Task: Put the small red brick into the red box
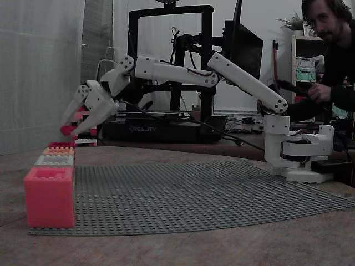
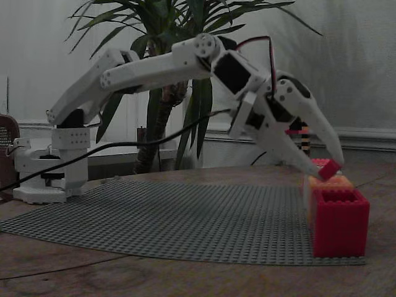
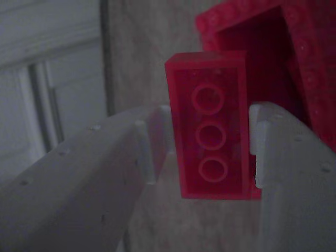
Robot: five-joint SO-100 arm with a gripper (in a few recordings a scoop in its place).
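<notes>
1. We see the white two-finger end effector point(image 3: 210, 147) clenched on the small red brick point(image 3: 210, 139), a flat bright-red toy brick whose underside tubes face the wrist camera, with one finger against each long side.
2. In both fixed views the brick point(image 1: 68, 130) hangs at the fingertips above the row of toy-brick boxes that lines one edge of the grey studded baseplate point(image 1: 194, 194) on the brown counter point(image 1: 194, 249).
3. In the wrist view the red box point(image 3: 273, 58), a deep saturated red square box with a studded rim, lies just beyond the brick, its dark opening partly hidden behind the brick's upper right corner.
4. We judge the step in hand to be the carry: the brick is lifted and near the box, not yet inside it.
5. The next move, as we read it, calls for shifting the end effector further over the opening, so the brick clears the studded rim, then lowering and letting go.
6. A person point(image 1: 333, 61) sits behind the counter, far from the red box.
</notes>
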